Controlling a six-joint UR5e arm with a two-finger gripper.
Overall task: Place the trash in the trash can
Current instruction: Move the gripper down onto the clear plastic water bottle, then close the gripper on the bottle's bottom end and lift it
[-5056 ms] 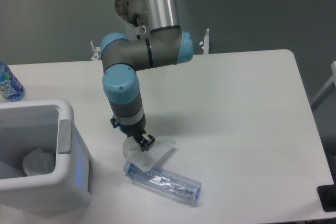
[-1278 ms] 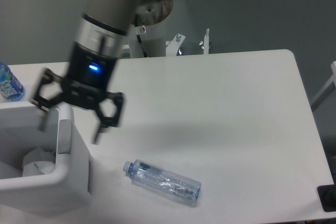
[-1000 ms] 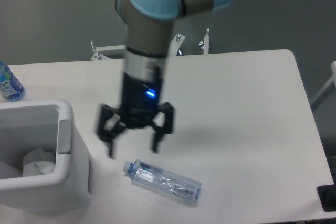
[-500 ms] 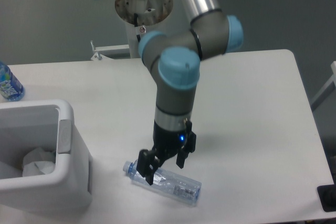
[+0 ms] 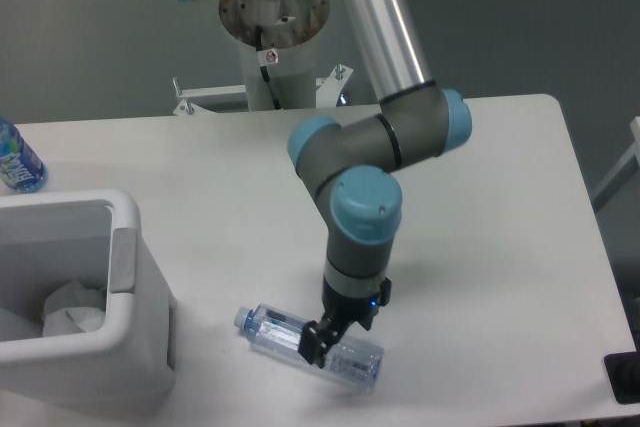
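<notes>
A crushed clear bluish plastic bottle (image 5: 278, 331) lies on its side on the white table, near the front edge. My gripper (image 5: 325, 339) is above the middle of the bottle, jaws open; one dark finger (image 5: 312, 344) shows in front of the bottle and the other is hidden behind the wrist. The bottle rests on the table. The white trash can (image 5: 132, 277) stands at the left front. Crumpled white paper (image 5: 72, 309) lies inside it.
An upright bottle with a blue label (image 5: 15, 159) stands at the far left edge behind the bin. The arm's base column (image 5: 275, 37) rises behind the table. A dark object (image 5: 625, 377) sits at the front right corner.
The white wrapper left the table and now lies in the bin. My gripper swung back from the bin, open, and has come down over the middle of the bottle.
</notes>
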